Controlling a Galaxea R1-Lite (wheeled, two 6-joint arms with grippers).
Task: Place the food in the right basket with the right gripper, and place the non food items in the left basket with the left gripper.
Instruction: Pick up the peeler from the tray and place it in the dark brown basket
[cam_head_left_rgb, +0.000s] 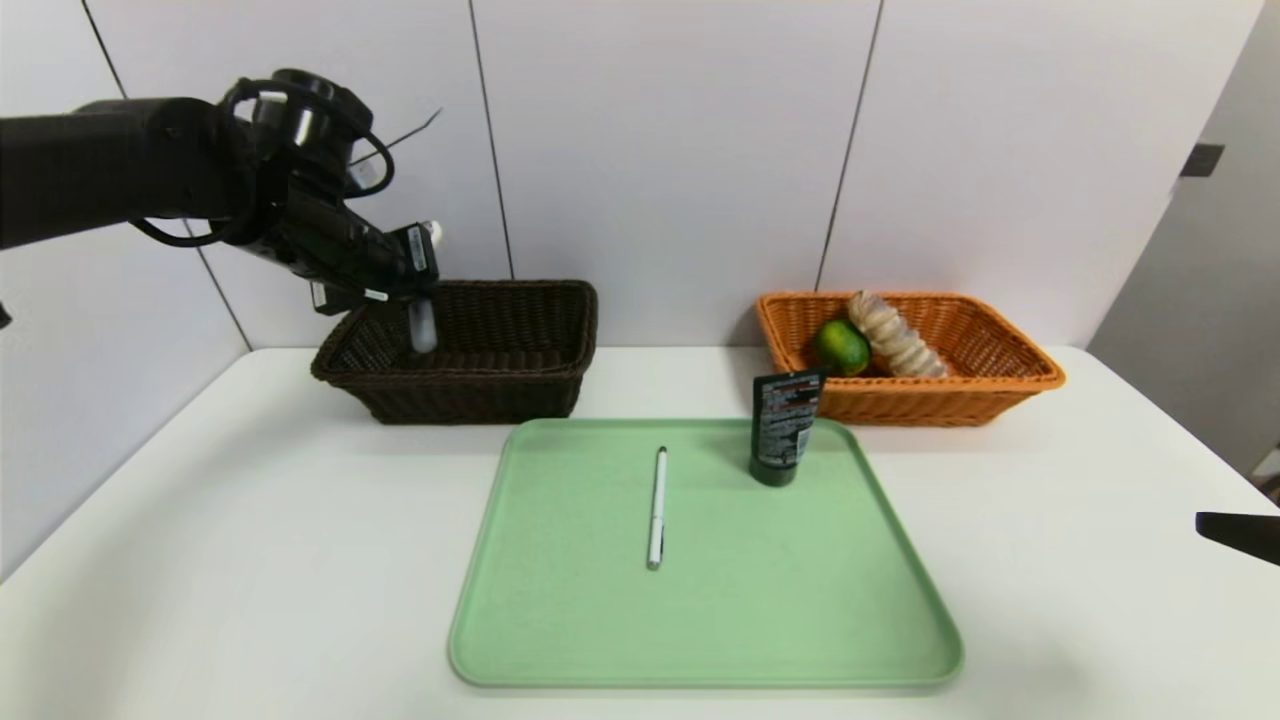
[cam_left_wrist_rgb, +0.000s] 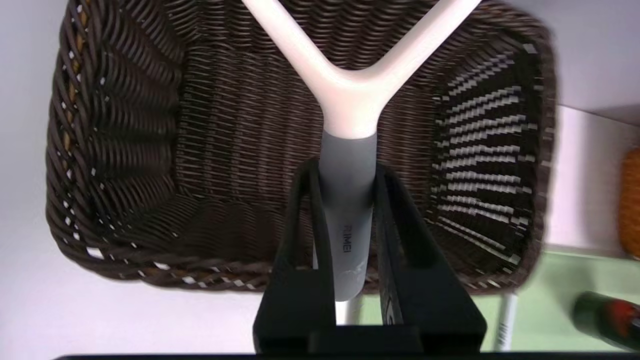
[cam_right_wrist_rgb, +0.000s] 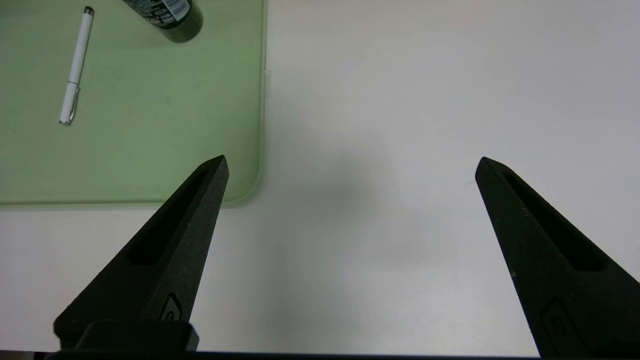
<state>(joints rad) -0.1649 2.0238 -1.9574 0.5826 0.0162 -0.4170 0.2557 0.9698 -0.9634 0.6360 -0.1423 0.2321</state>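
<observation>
gripping the peeler (cam_left_wrist_rgb: 349, 100) by its grey handle, the left gripper (cam_left_wrist_rgb: 347, 185) hangs over the dark brown basket (cam_head_left_rgb: 480, 378); in the head view the handle's end reaches down inside the near-left part of the basket's opening, so the coming move turns on a release straight below. in that view the pen (cam_head_left_rgb: 658, 508) lies on the green tray (cam_head_left_rgb: 705, 640), its long axis running away from the robot, and the black tube (cam_head_left_rgb: 785, 425) stands at the tray's far right, near the orange basket (cam_head_left_rgb: 915, 405) that holds the lime (cam_head_left_rgb: 841, 347) and bread (cam_head_left_rgb: 897, 335). in the left wrist view the peeler's handle sits between both fingers, its forked white head beyond the tips, the woven floor behind it. in the right wrist view the right gripper (cam_right_wrist_rgb: 352, 157) is idle, spread wide and empty above the table (cam_right_wrist_rgb: 360, 275) beside the tray.
</observation>
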